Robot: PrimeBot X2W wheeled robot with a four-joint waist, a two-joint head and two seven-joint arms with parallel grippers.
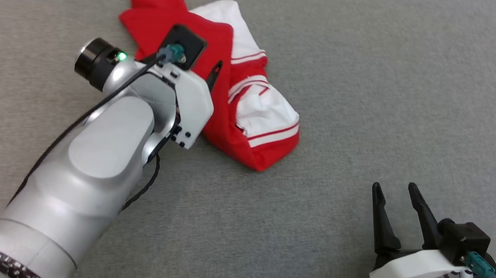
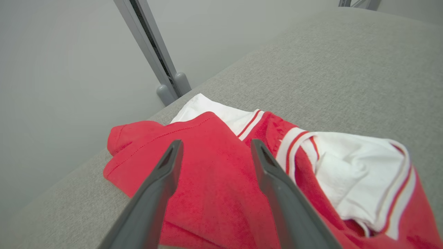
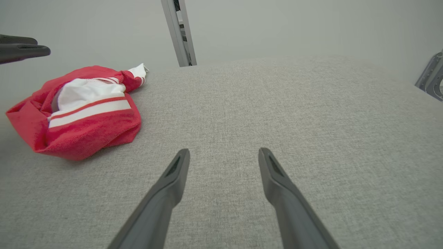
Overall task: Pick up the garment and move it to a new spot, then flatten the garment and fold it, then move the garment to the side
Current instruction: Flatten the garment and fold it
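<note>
Looking along the left gripper (image 2: 216, 143) in the left wrist view, its two dark fingers stand spread with nothing between them, poised over the red part of the garment (image 2: 214, 180). Whether the tips touch the cloth cannot be told. The garment is a crumpled red piece with white, red-striped panels bunched on its right, lying on the grey cushion (image 2: 328, 69). A metal post (image 2: 152, 48) rises just behind the garment. In the right wrist view the right gripper (image 3: 224, 152) is also released, fingers apart over bare cushion, well to the right of the garment and nearer than it. A dark finger of the left gripper shows above the garment there, apart from the cloth. In the head view the garment lies in a heap, and the pale left arm (image 1: 133, 111) reaches over its near left side, wrist above the red fabric. The right gripper sits well apart from the garment, to its near right, jaws wide and empty.
</note>
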